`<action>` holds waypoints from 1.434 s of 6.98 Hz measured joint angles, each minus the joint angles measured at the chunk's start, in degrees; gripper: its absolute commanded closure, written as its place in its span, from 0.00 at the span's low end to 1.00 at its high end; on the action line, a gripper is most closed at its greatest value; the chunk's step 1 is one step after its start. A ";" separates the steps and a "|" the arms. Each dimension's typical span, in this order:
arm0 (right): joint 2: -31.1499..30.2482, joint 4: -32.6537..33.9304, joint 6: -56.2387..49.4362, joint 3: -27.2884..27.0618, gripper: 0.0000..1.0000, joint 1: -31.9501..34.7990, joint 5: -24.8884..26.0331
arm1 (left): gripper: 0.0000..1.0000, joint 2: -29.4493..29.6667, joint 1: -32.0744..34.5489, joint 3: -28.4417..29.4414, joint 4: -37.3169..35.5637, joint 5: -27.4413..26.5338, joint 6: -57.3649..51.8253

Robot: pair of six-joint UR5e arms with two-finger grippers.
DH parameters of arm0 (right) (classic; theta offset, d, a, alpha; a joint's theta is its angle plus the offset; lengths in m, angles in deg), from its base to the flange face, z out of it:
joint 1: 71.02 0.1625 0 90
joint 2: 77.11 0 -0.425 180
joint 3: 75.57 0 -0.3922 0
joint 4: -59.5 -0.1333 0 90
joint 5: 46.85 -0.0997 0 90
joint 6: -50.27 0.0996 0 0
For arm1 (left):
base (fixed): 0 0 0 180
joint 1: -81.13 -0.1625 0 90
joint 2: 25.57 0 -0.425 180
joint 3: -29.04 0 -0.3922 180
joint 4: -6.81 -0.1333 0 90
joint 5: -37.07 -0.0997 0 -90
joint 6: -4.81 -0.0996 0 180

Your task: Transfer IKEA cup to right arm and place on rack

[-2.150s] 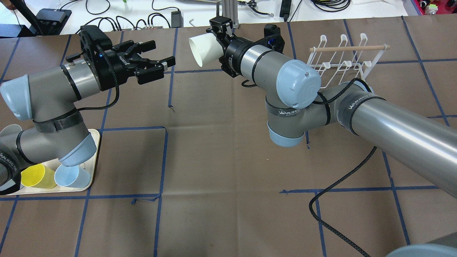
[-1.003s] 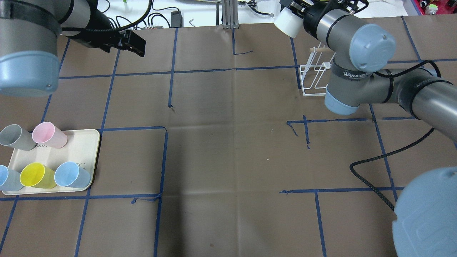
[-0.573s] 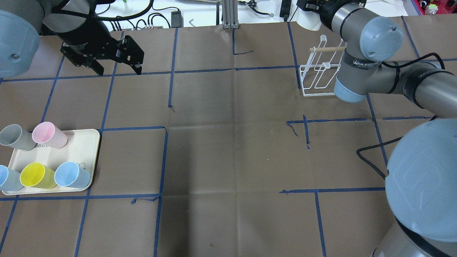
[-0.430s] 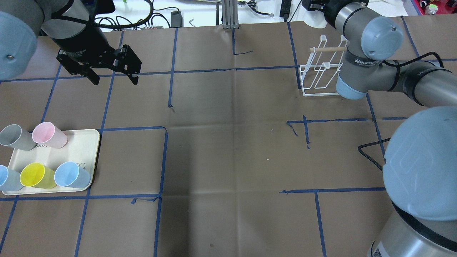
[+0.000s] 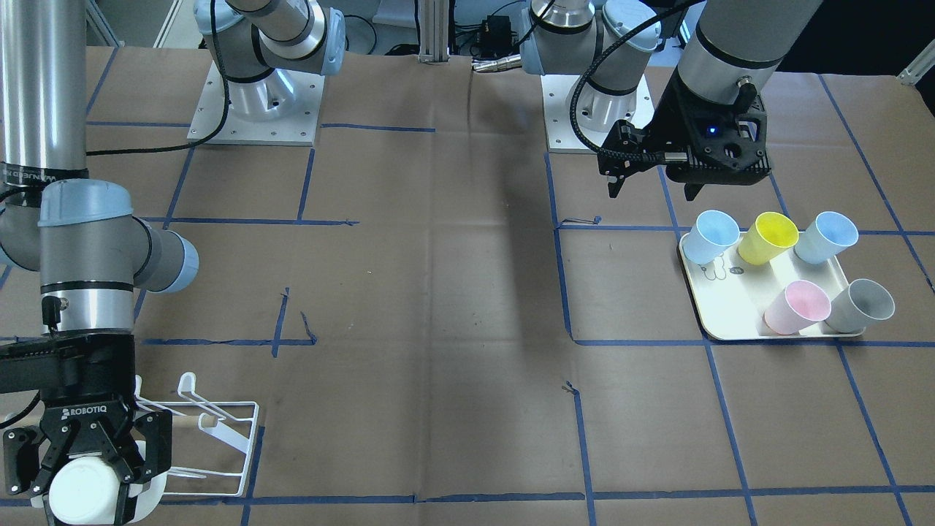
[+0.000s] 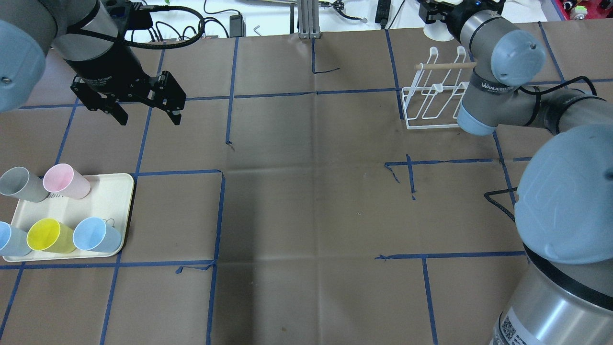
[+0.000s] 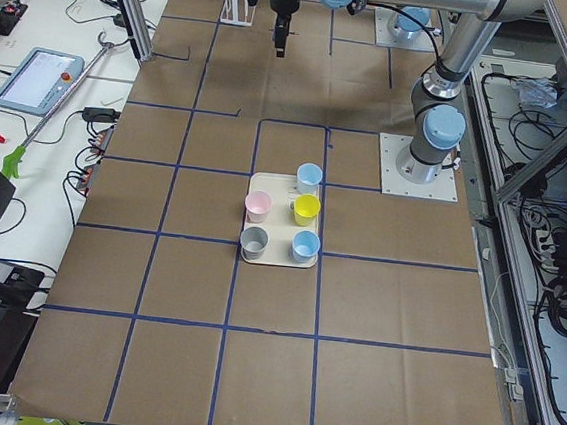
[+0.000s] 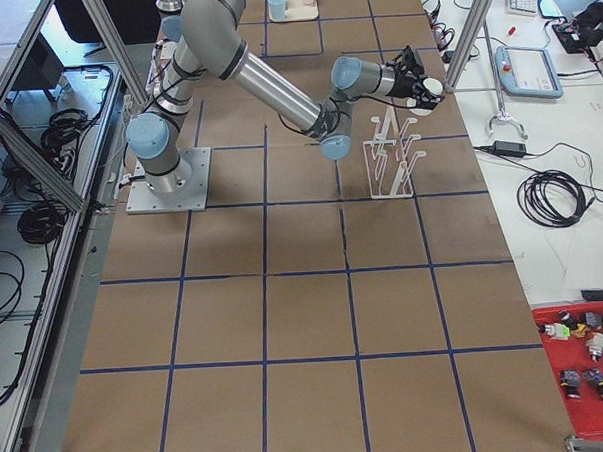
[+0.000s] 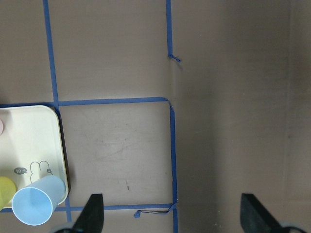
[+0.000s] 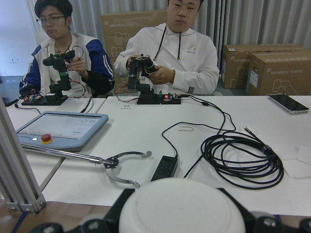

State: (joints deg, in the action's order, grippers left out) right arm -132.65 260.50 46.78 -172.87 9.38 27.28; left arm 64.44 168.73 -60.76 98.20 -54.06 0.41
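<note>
Gripping the white cup [image 5: 82, 494] in our right tool [image 5: 84, 478], just beyond the rack [image 5: 235, 440] at the bench's far right corner, we should centre its mouth over one prong before lowering slowly; our left tool [image 6: 148, 117] hangs open, empty.

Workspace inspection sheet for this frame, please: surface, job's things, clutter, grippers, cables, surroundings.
Surface: brown paper table cover with a blue tape grid.
Job's things: white cup held in the right gripper beside the white wire rack, not yet on a prong.
Clutter: cream tray holding yellow cup, pink cup, grey cup, two light-blue cups.
Grippers: right shut on the white cup; left gripper open, empty, above bare paper.
Cables: black braided cable loops onto the table on the robot's right.
Surroundings: two seated operators, teach pendant, coiled cables on a white bench.
</note>
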 measured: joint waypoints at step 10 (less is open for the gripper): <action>1.39 2.77 -0.65 -3.72 0.00 1.15 3.09 | 0.02 -8.91 -28.21 -24.23 -12.32 -0.42 -25.90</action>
State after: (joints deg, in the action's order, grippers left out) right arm -131.26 263.28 46.13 -176.59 10.53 30.37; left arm 55.53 140.52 -84.98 85.88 -54.48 -25.49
